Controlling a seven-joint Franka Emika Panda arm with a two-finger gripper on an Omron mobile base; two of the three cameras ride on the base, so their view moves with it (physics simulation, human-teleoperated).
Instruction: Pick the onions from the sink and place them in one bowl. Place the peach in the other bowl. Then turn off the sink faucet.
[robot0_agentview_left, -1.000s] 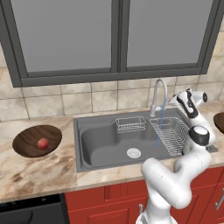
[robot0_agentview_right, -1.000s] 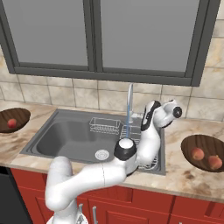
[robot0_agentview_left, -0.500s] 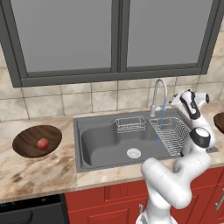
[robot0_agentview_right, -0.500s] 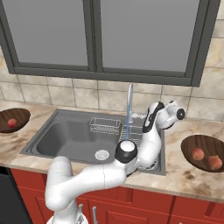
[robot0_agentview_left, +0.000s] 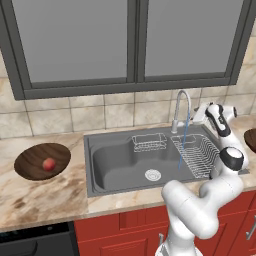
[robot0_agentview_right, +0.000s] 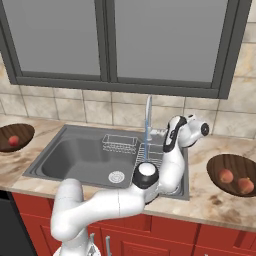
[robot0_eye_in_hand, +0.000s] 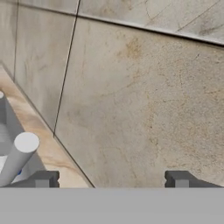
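Hand at the faucet lever

The hand was open, holding nothing, facing the wall tiles. The faucet stood just left of it, water running; its lever lay beside the left fingertip.

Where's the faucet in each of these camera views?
Left base view: faucet right of centre, behind the sink, arm beside it.
Right base view: faucet at centre, left of the arm.
Hand view: grey lever, lower left.
Shared landmark: tiled wall.
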